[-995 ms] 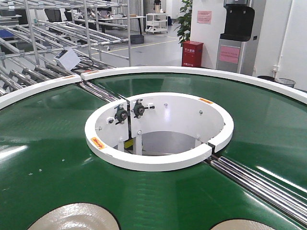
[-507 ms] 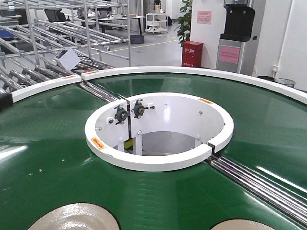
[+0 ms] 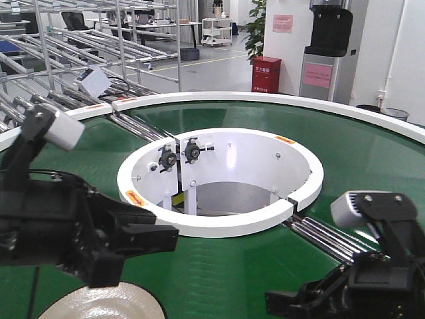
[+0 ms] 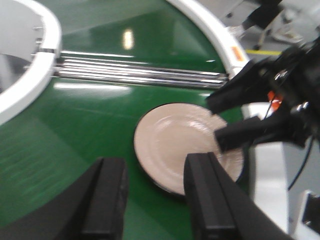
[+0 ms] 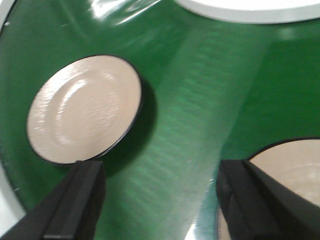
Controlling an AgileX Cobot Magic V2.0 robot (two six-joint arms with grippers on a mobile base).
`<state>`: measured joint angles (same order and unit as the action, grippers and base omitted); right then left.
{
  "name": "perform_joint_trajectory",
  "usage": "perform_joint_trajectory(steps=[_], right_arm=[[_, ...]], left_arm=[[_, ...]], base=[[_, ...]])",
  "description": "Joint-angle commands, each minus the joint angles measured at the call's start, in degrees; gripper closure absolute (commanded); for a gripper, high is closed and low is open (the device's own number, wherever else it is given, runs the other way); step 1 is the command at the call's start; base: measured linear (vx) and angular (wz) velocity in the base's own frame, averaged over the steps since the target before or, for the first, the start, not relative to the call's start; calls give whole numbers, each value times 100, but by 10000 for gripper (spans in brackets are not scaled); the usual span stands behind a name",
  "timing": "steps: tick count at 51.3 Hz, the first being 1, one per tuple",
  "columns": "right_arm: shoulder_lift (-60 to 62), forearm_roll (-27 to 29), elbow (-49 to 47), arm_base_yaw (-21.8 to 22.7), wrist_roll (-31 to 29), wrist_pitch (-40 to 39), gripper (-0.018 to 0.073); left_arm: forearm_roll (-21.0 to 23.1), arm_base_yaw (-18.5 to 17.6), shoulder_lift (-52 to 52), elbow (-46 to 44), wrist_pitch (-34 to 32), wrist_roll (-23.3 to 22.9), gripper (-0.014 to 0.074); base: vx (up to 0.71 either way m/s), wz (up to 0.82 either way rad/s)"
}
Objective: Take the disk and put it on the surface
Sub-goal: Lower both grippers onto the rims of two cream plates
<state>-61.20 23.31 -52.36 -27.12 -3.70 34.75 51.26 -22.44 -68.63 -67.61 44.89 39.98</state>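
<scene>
Hovering hands: the left hand [image 4: 156, 167] and right hand [image 5: 161, 170] hang over the green belt [image 3: 219, 266], the right spread wide, the left about half open, both holding nothing.
Disk: the disk [image 4: 185, 147] lies flat on the belt near the white outer rim [image 4: 220, 37], with the right hand just over its edge.
Second disk: the second disk [image 5: 85, 107] also lies flat on the belt, well apart from the first and nearer the left hand.
Surface: the desk is not in view.
Risk: a thin, flat disk offers little edge, so the grip may slip. If the belt runs, the disk may drift away.
Count: two disks, two hands, one belt.
</scene>
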Motion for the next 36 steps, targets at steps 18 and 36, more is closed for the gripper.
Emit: perform_joint_trajectory(steps=[18,36], right_arm=[[-119,1237,-727,2468,-1539,1561,60],[-105,1147,-728,3760,-1587,1857,85]], left_arm=[[175,2912,-1622,-199,738,-139,195],[-1481,3634,-2962,-199,923,-466,195]], base=[[0,0],[0,0]])
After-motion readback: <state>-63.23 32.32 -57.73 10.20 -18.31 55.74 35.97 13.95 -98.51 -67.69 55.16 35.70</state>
